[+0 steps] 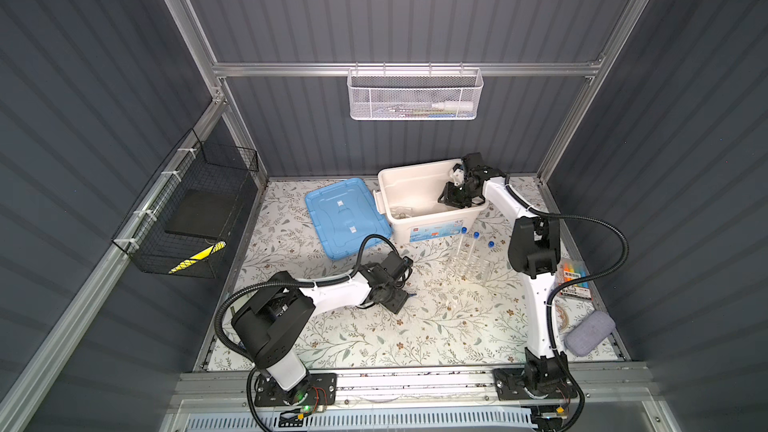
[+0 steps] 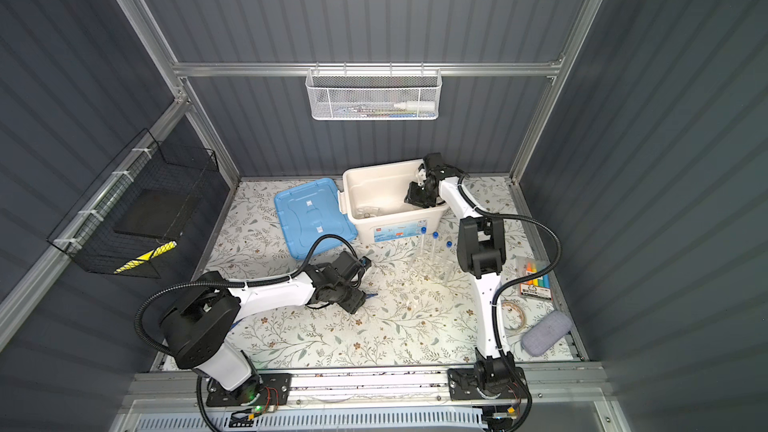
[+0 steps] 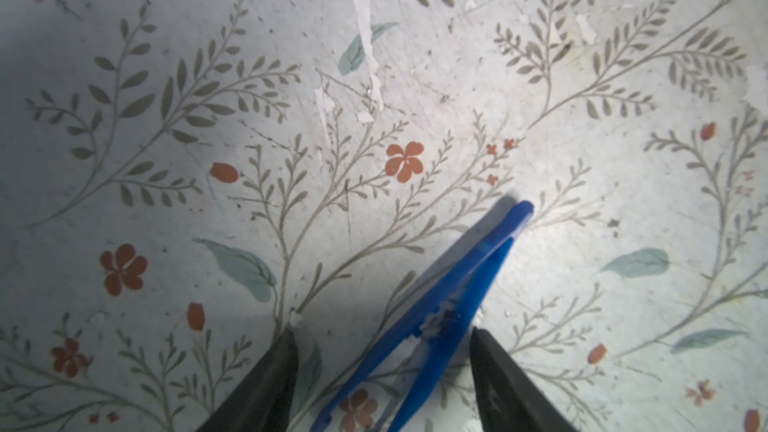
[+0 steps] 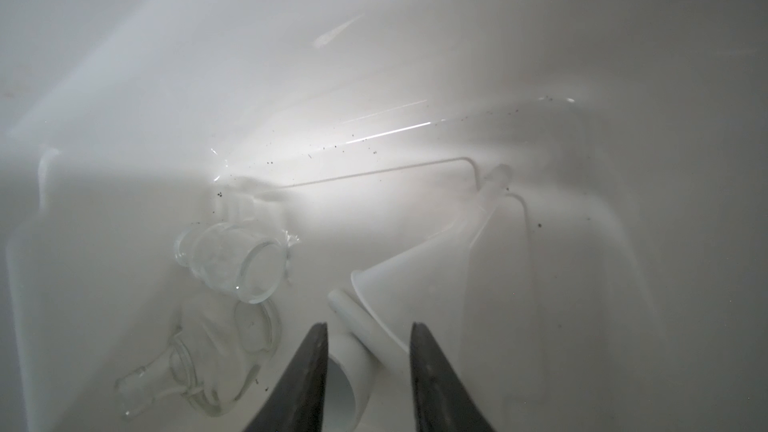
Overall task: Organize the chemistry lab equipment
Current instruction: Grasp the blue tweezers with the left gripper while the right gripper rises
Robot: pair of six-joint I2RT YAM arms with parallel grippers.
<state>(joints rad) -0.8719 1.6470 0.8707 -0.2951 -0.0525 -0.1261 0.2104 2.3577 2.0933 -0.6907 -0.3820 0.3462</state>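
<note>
We see a flowered table (image 1: 374, 338) carrying everything. The biggest thing on it is the white bin (image 1: 409, 184), open at the top. Its blue lid (image 1: 345, 218) lies flat just beside it, we judge so that either arm can lower things in from above.

On the walls hang a white mesh basket (image 1: 415, 95) with a white bottle-like thing inside, and a black wire basket (image 1: 187, 209) holding a dark flat pad.

In front of the bin stands the clear rack (image 1: 469, 268), with three blue-capped tubes (image 1: 473, 249) upright in it, which keeps them from rolling.

The right gripper (image 4: 369, 326) is down inside the bin, fingers spread and pinching nothing. Under the gap lies what looks like the white pestle (image 4: 351, 326), touching a white funnel (image 4: 419, 272) tipped on its side. Small glass vessels (image 4: 232, 259) lie on their sides near them on the bin floor.

The left gripper (image 3: 383, 328) hangs low over the table, fingers spread on either side of the blue tweezers (image 3: 469, 280). The tweezers lie flat between them, not yet pinched. We think straddling the tweezers across their width lets a squeeze close the legs and hold them. They are well apart from the bin.
</note>
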